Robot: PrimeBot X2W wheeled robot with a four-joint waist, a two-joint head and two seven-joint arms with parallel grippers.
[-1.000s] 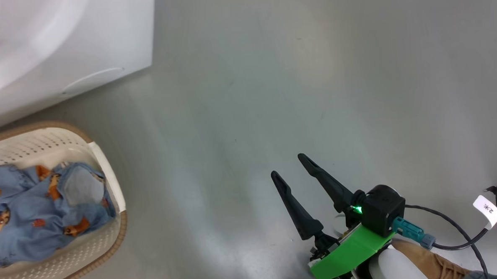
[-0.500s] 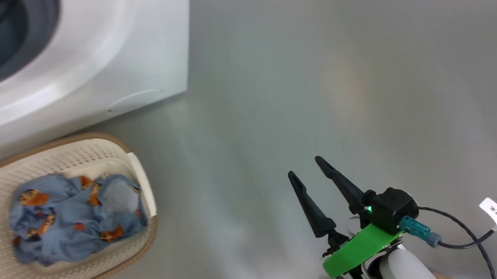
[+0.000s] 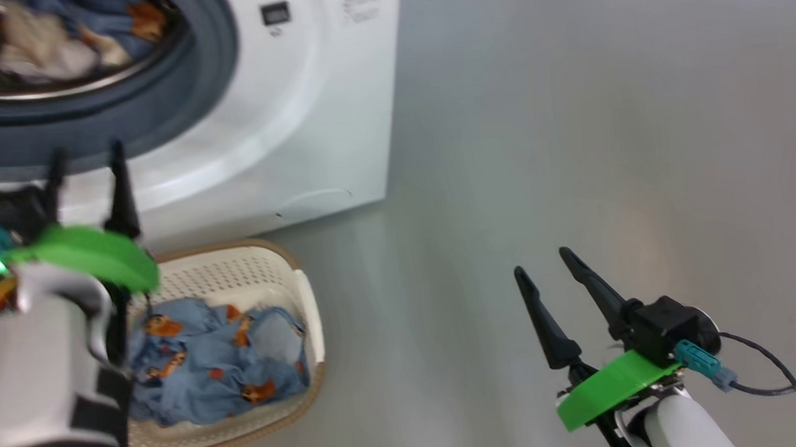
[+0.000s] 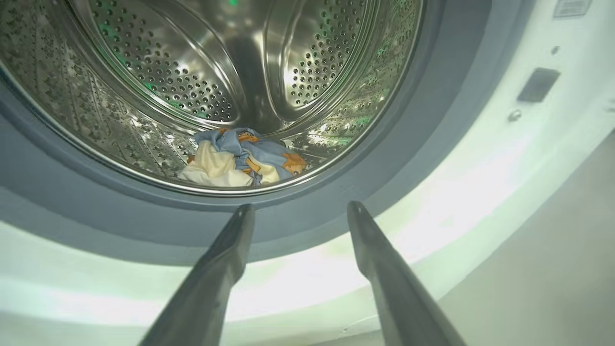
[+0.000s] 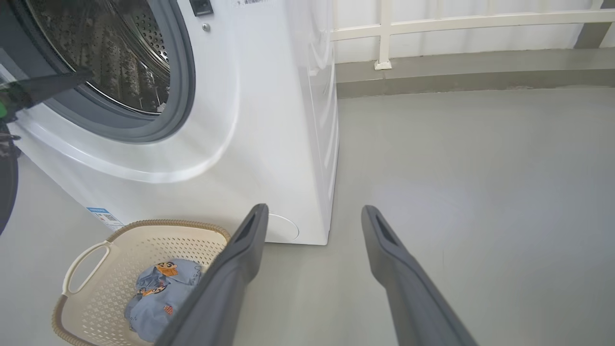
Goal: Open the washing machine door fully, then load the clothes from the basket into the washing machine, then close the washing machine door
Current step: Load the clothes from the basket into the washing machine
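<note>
The left gripper (image 4: 301, 205) gapes empty near the washing machine (image 3: 313, 120) mouth; some clothes (image 4: 240, 158) lie inside. The right gripper (image 3: 542, 261), wide too, hovers right of the basket (image 3: 311, 321), seemingly part-filled.

The left gripper (image 3: 85, 156) points upward at the head view's lower left, jaws spread wide and empty, above its pale forearm (image 3: 42, 380). The right gripper (image 3: 541, 263) sits lower right, tilted leftward, jaws equally wide, holding nothing.
</note>
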